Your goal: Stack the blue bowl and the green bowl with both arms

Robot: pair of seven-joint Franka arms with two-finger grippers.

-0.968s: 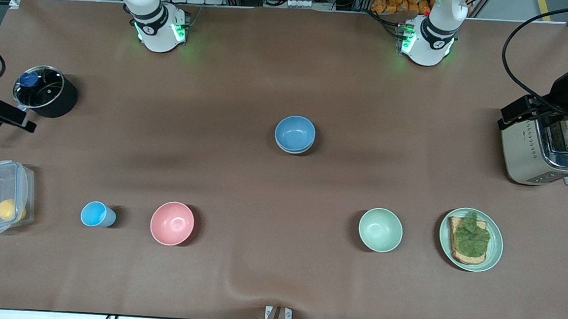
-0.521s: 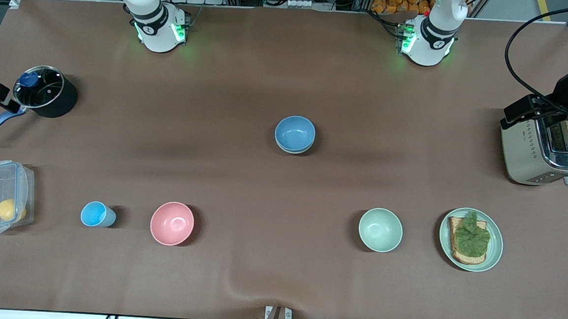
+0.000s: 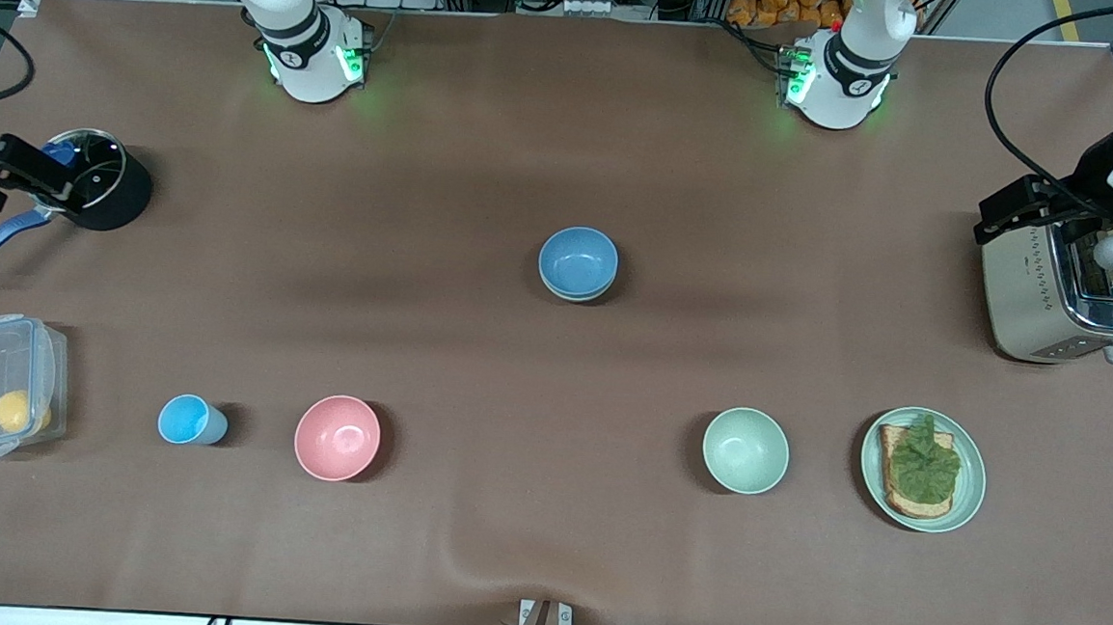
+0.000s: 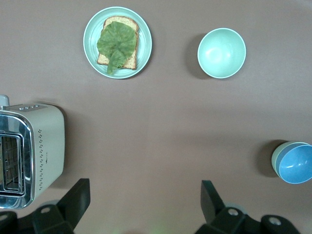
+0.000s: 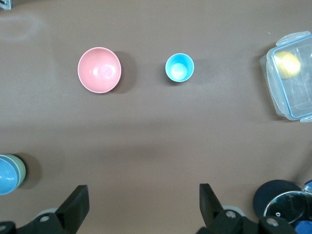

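Brown table cover, straight front edge — metal framing

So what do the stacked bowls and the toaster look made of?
The blue bowl and the green bowl under it look like matte plastic or melamine: flat colour, no sharp glints. The toaster appears to be polished metal around the slots, with a silvery sheen and a matte cream, perforated side.

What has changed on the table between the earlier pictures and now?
Only the arms moved. The right tool shifted from beside the pot's handle to over the pot. The left tool shifted slightly over the toaster. Both tools are open and hold nothing. The blue bowl, nested in the green bowl, did not move.
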